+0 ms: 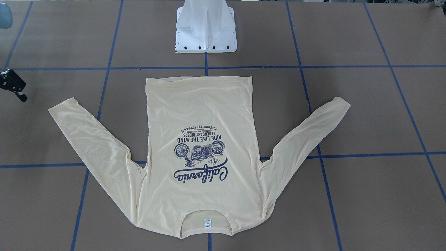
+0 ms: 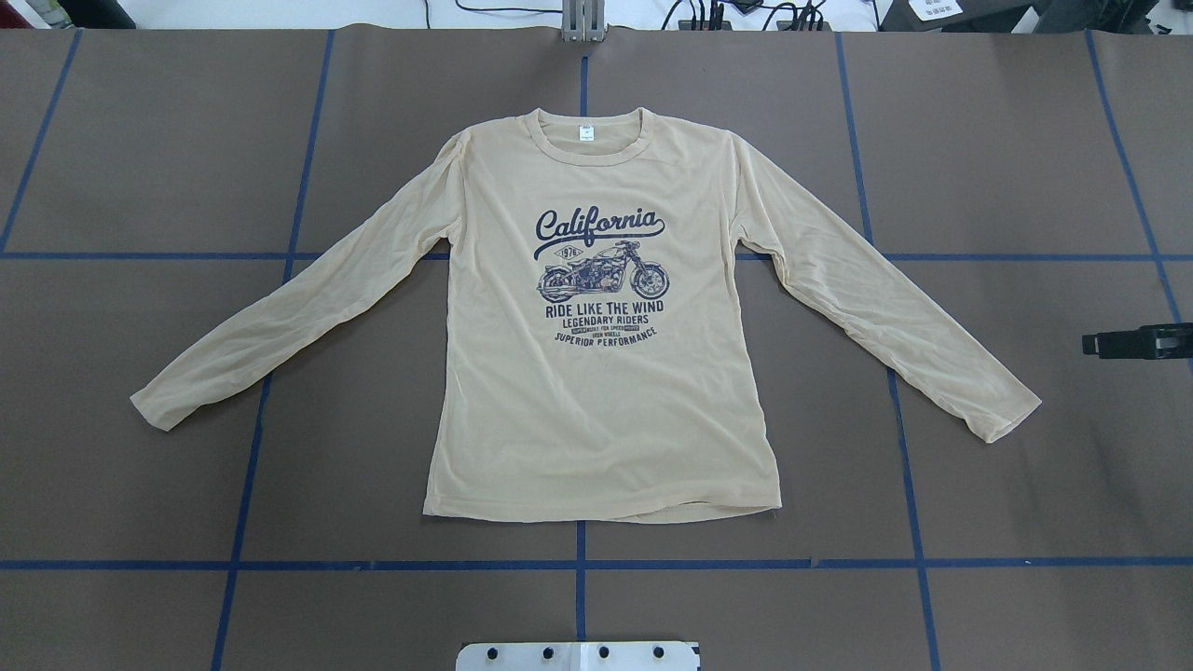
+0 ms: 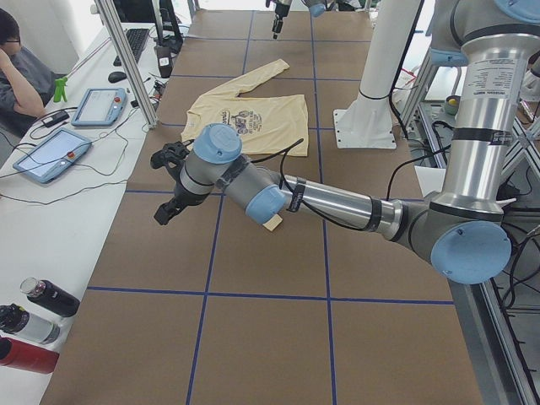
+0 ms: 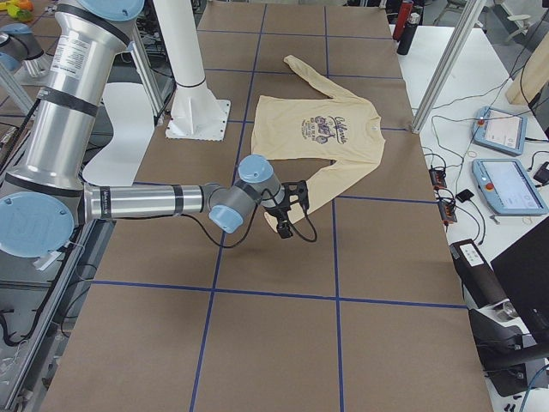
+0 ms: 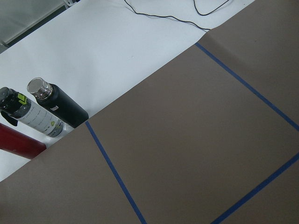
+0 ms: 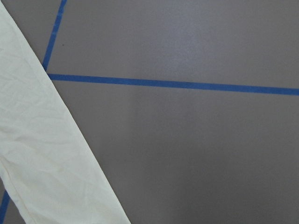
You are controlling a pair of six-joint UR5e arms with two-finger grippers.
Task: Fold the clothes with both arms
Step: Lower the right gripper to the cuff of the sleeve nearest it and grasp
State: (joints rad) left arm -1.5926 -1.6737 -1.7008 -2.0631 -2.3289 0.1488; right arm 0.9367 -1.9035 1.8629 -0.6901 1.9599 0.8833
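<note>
The cream long-sleeved shirt (image 2: 596, 410) lies flat and print-up mid-table, sleeves spread, neck label on the far side; it also shows in the front view (image 1: 202, 104) and both side views (image 3: 253, 118) (image 4: 322, 146). My right gripper (image 2: 1090, 345) hovers just outside the shirt's right cuff, also seen in the front view (image 1: 21, 97) and the right side view (image 4: 287, 225); I cannot tell whether it is open or shut. Its wrist view shows a sleeve (image 6: 42, 158) on brown paper. My left gripper (image 3: 164, 186) hangs over bare table left of the shirt; I cannot tell whether it is open or shut.
The white pedestal base (image 1: 205, 31) stands at the robot's side of the table. Several bottles (image 5: 46, 109) stand off the paper's far edge, towards the left. Tablets (image 3: 51, 152) and a seated operator (image 3: 17, 76) are along the far side. Blue tape lines cross the brown paper.
</note>
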